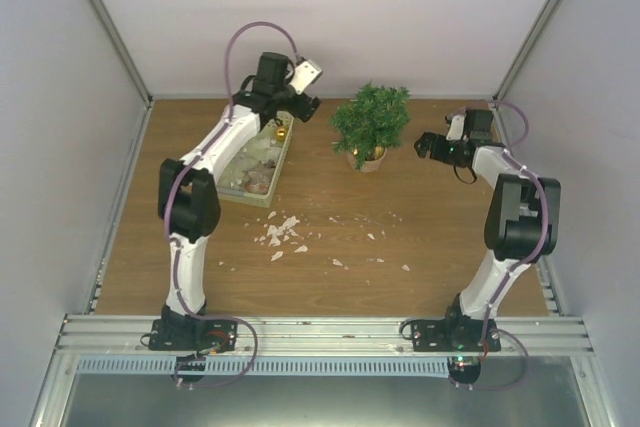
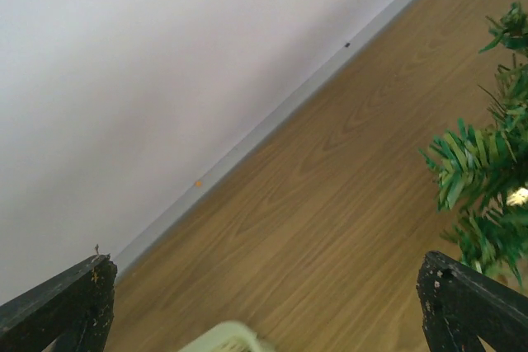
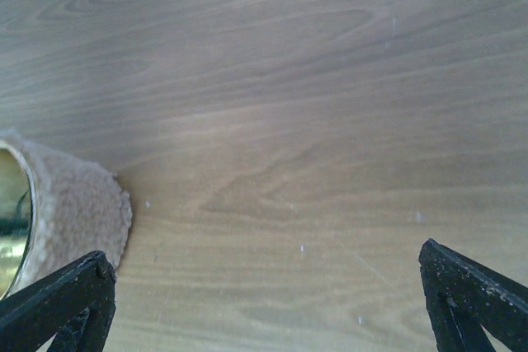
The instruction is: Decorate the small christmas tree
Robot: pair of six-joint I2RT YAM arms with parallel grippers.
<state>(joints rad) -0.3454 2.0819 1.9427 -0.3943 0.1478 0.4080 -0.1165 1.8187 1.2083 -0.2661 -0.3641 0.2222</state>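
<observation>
Wooden worktop [image 1: 400, 237] has the small christmas tree [image 1: 371, 122] upright at back-middle, just right of the left end effector [image 1: 298, 105] over the ornament basket [image 1: 245, 199], with the slightly nearer right end effector [image 1: 430, 147] on its other side, both wide open and empty.

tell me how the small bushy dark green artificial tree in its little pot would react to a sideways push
The small bushy dark green artificial tree probably tips easily: its crown spreads wider than its little pot. The needle branches look thin and springy, likely bending before the trunk moves. Its fuzzy pot wrap may drag rather than slide.
</observation>
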